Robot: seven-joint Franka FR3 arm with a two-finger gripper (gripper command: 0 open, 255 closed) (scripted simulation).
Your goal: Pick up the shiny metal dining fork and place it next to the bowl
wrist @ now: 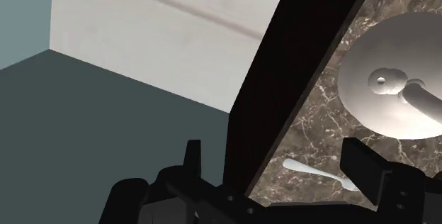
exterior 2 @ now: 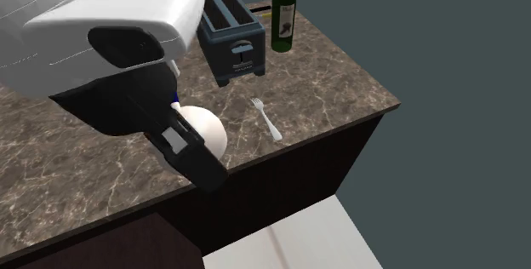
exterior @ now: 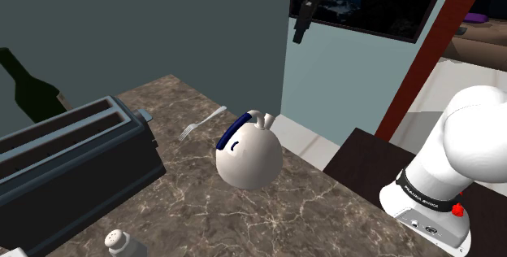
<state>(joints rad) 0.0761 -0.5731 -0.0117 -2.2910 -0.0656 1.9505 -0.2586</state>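
Black two-finger hand (wrist: 276, 160), released and empty, hovers over the brown marbled tabletop (exterior: 309, 215) on approach. Next move, likely: descend onto the slim silver metal fork (wrist: 315, 171) near the white round kettle (wrist: 397, 88).

My gripper (wrist: 275, 155) has its two black fingers (wrist: 365, 164) standing apart, with nothing held between them. A small silver fork (wrist: 317, 174) lies flat on the brown stone counter (wrist: 319, 116) right by one finger, and a white kettle (wrist: 361, 88) sits near the fork but not touching it. The counter's dark edge (wrist: 283, 81) runs past my fingers, with pale floor (wrist: 177, 45) below it.
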